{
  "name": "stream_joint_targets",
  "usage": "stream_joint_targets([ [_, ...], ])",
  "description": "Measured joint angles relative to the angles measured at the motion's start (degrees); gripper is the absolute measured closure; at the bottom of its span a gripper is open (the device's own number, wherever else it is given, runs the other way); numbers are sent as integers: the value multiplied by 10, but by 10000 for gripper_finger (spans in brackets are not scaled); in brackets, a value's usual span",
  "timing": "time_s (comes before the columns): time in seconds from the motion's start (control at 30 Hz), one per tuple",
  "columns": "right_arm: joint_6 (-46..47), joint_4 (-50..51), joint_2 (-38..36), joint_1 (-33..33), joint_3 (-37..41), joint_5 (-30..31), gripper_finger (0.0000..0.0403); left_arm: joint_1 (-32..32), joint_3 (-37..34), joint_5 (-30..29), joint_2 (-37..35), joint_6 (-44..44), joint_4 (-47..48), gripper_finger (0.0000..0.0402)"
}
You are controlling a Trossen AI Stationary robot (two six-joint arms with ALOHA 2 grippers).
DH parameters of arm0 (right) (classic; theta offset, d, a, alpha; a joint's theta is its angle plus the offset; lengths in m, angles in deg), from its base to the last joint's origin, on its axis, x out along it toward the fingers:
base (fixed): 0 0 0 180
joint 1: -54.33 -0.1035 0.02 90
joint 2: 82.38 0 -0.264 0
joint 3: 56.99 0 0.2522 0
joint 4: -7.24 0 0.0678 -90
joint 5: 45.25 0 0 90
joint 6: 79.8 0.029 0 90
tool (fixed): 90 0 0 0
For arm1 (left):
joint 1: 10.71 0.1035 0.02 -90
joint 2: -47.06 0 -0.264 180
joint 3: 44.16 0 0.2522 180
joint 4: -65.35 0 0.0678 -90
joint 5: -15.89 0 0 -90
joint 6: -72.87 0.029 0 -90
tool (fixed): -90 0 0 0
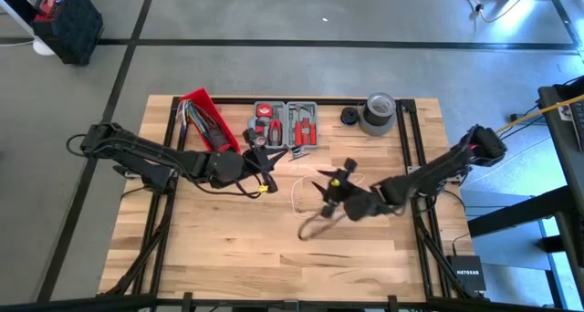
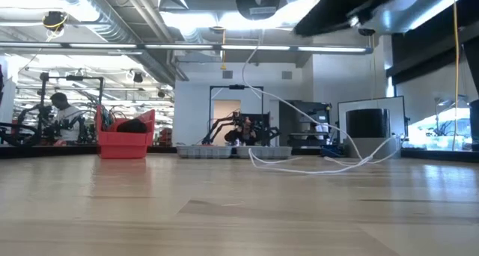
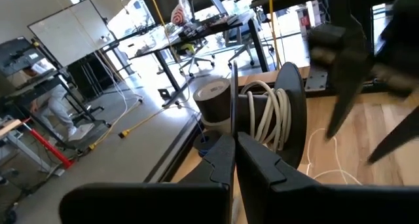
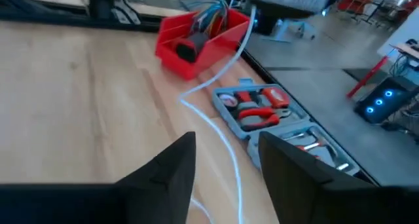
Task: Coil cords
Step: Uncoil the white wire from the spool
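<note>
My left gripper (image 1: 265, 171) is shut on a black spool (image 3: 288, 112) with white cord (image 3: 265, 116) wound on it, above the table's middle. The white cord (image 2: 299, 110) drops from the spool to the table and lies there in loose curves (image 1: 297, 198). My right gripper (image 1: 330, 186) is open just right of them. In the right wrist view the cord (image 4: 226, 142) hangs in the air beyond the gap between the fingers (image 4: 226, 152), apart from them. My left gripper pinches the rim of the spool's near flange (image 3: 231, 112) between its two fingers, which reach level toward the table's right and far side. The spool is lifted clear of the table, its axis level, and the white cord hangs slack from it.
A red bin (image 1: 205, 116) of wires, an open tool case (image 1: 286, 122), a small black part (image 1: 349, 116) and a grey tape roll (image 1: 379, 111) stand along the far edge. The near half of the table (image 1: 228, 257) is bare wood. A person (image 2: 60, 110) is far off in the room.
</note>
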Motion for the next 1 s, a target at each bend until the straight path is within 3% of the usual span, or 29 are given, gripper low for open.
stream_joint_targets([
  [0.33,-45,-167,66,112,10,-205,255,0,0,0,0,7,-1,396],
  [0.67,-58,-194,66,140,10,-243,282,0,0,0,0,5,-1,396],
  [0.8,-76,-195,66,141,10,-212,319,0,0,0,0,6,-1,396],
  [1.0,-108,-188,66,138,10,-214,394,0,0,0,0,7,-1,396],
])
